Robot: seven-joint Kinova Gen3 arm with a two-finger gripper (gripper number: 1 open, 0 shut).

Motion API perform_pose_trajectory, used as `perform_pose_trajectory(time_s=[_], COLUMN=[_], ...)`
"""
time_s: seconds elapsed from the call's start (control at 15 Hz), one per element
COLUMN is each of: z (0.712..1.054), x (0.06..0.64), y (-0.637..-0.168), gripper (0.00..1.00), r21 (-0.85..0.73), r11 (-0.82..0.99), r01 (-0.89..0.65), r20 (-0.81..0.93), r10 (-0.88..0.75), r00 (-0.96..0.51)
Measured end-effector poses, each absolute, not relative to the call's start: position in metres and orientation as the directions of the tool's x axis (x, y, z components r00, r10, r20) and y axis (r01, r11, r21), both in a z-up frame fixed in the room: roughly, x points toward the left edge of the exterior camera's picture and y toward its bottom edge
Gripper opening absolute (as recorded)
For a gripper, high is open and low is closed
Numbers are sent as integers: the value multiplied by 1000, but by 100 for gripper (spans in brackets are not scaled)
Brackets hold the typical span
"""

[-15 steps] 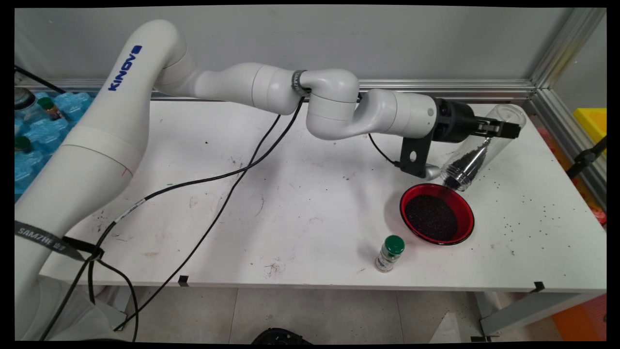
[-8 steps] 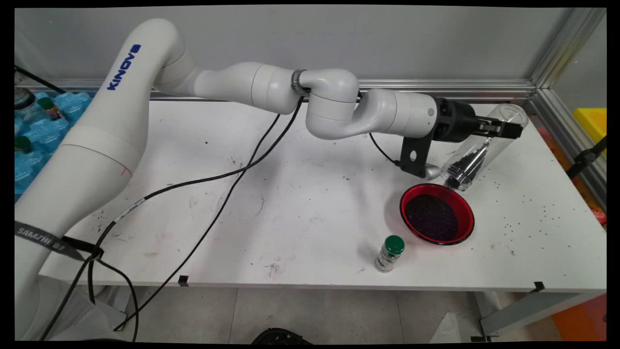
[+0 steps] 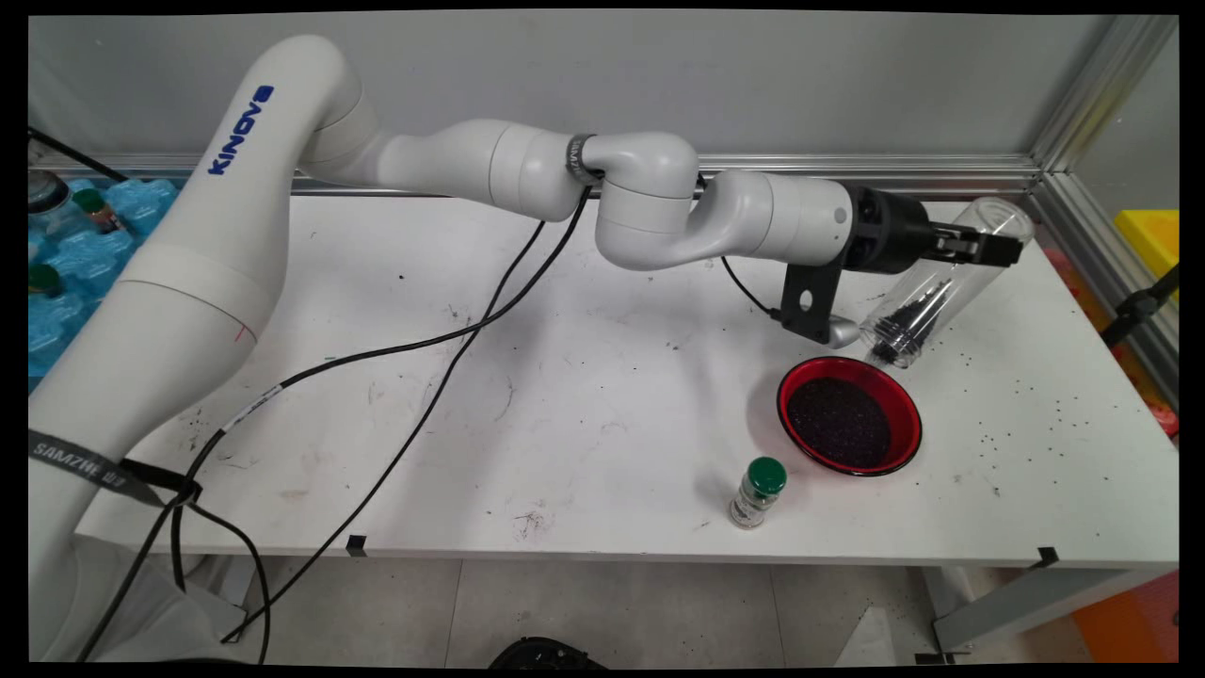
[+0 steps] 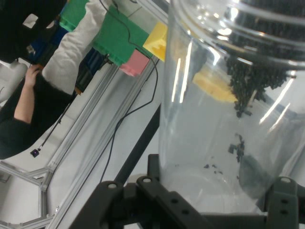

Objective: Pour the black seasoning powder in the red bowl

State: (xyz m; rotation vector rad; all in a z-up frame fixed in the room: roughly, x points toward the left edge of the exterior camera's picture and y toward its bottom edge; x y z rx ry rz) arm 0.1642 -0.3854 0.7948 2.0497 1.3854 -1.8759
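We hold a clear jar (image 3: 941,287) clamped between the fingers of the gripper (image 3: 988,250), tilted mouth-down above the far rim of the red bowl (image 3: 908,424), near the desk's far right corner. Against a second ago the jar's mouth sits slightly higher and further right, and fewer dark grains (image 4: 252,71) lie in its neck; the bowl already carries a dark heap. A small green-capped bottle (image 3: 758,492) stands just beside the bowl towards the near edge. Loose grains dot the desk (image 3: 565,424) to the right. Open room lies leftward; the right edge and metal frame (image 3: 1083,104) are close.
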Motion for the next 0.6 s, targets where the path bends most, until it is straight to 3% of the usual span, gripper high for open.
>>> perform_pose_trajectory(time_s=[0.6], z=[798], x=[163], y=[-387], gripper=[0], r21=[-510], r11=[-613], r01=[604], r20=[-822], r10=[554], r00=[-132])
